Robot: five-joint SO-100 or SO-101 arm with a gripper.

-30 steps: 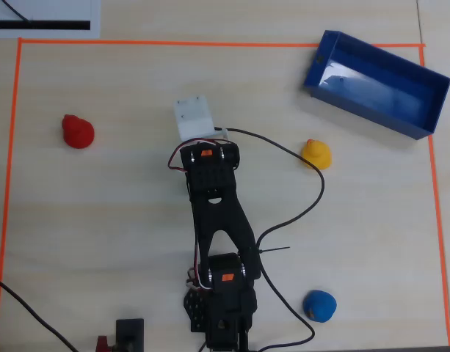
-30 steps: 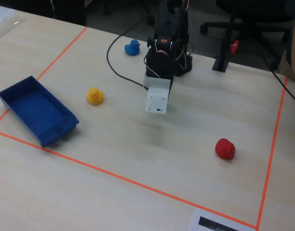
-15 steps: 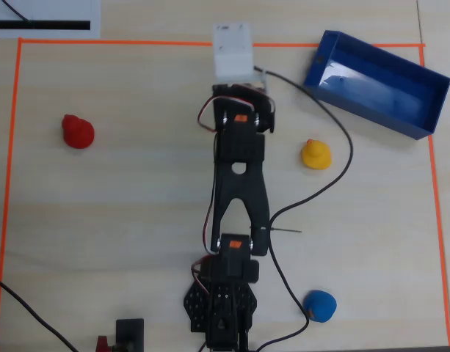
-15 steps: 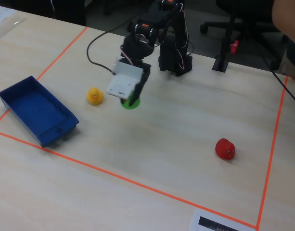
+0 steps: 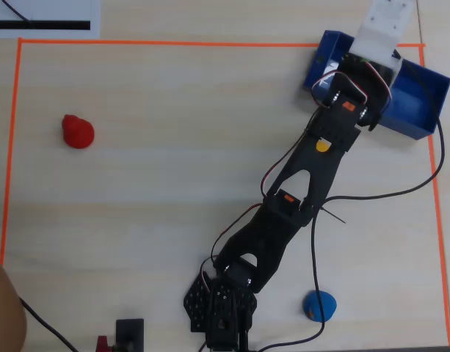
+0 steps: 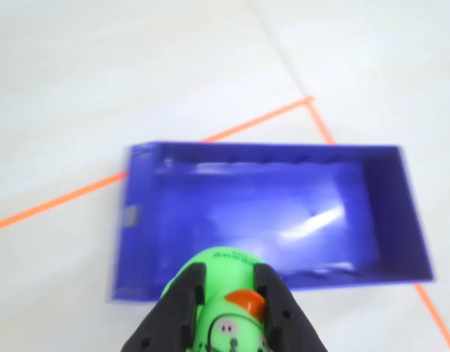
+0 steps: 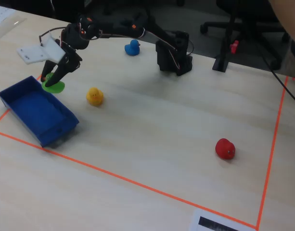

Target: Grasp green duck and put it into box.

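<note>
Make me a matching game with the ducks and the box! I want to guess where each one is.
Things:
1. green duck
2. red duck
3. blue duck
4. box

Places:
A. beside the arm's base, in the fixed view
B. in the taped corner, empty
C. held in the gripper
D. alone, far from the box

Pairs: 1-C, 2-D, 3-A, 4-B

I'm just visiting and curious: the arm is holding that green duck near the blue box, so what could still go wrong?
The green duck is shut in the gripper by the near wall of the box, not over the middle. Released now, it might hit the rim and bounce out. The walls look low, so a duck that rolls could perhaps escape. The yellow duck sits close beside the box; the arm might nudge it when pulling back.
</note>
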